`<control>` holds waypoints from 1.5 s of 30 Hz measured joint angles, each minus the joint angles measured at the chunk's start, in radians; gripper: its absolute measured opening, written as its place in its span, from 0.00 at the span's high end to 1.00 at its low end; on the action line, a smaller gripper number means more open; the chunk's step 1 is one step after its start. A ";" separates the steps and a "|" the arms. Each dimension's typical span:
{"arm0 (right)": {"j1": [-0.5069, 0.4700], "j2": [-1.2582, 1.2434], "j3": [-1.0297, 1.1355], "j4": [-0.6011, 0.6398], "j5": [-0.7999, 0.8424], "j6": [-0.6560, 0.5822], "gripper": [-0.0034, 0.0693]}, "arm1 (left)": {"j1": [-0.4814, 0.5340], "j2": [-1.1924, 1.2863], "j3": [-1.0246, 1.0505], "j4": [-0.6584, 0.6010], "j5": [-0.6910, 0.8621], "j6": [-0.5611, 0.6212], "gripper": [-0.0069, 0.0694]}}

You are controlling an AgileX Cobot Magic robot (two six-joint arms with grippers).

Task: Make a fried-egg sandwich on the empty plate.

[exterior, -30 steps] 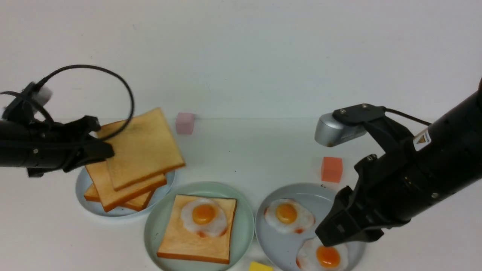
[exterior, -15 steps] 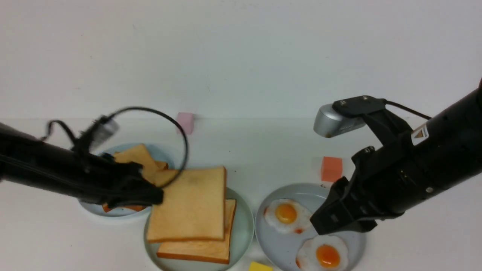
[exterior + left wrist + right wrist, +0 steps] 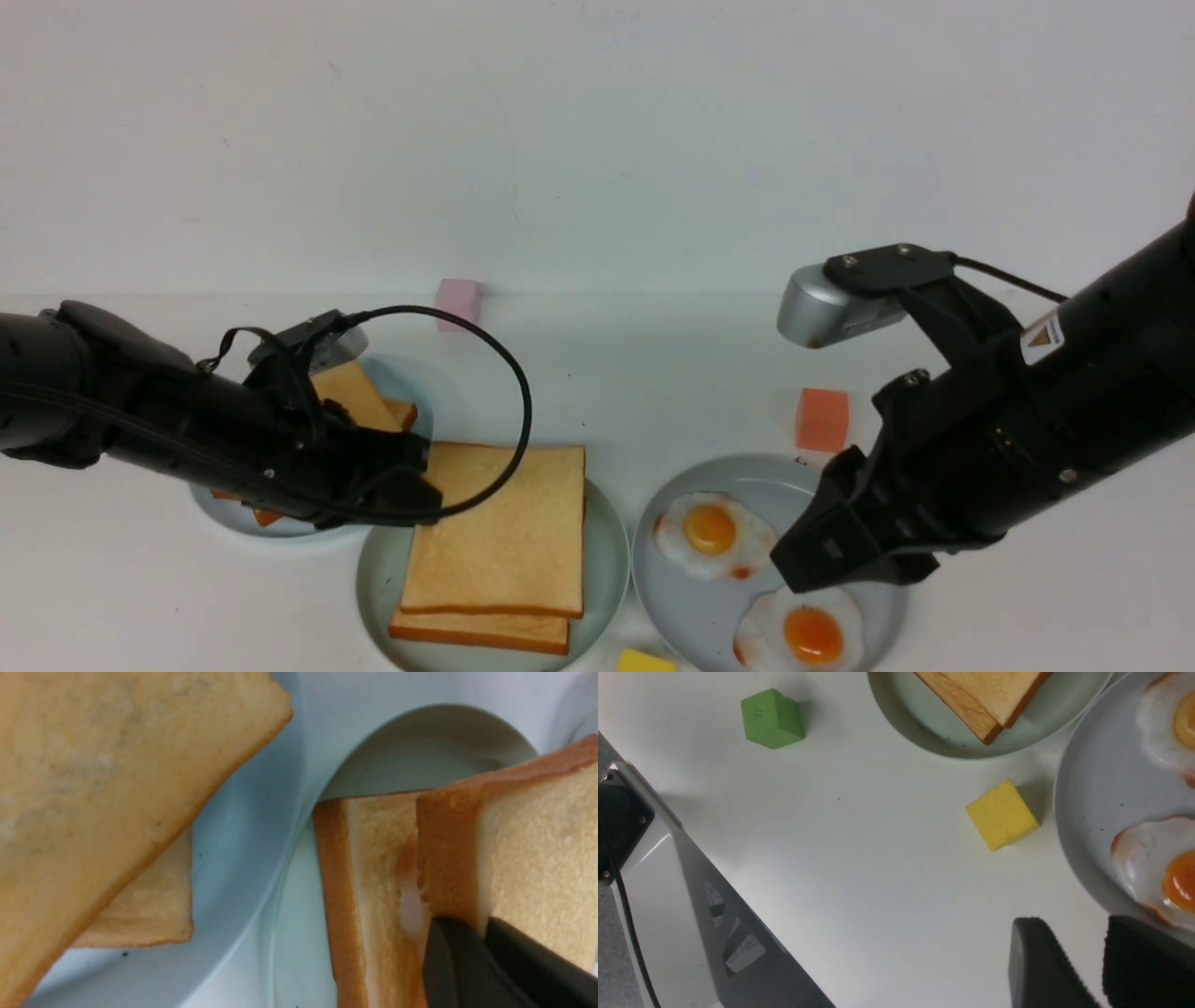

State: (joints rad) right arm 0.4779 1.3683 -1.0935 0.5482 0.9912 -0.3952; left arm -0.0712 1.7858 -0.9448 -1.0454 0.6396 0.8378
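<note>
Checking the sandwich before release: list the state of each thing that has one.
left claw, shut on top toast slice
right claw, open, empty
top toast slice, resting over lower slice, offset
fried egg, covered; white edge peeks out
mint-green plate, holds both slices

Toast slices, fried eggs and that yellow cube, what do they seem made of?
Top toast slice: probably a foam or rubber replica, matte, with a uniform face and very clean edges. Fried egg: likely moulded plastic or rubber, with a faint sheen and a flat, painted-looking yolk. Yellow cube: seemingly foam, matte and finely grainy.
</note>
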 joint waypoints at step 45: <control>0.000 -0.955 0.850 -0.087 -0.831 0.026 0.96 | -0.537 -1.107 0.410 0.339 0.035 -0.780 0.93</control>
State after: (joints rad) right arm 0.4779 0.4131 -0.2436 0.4611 0.1607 -0.3691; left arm -0.6081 0.6791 -0.5345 -0.7064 0.6747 0.0573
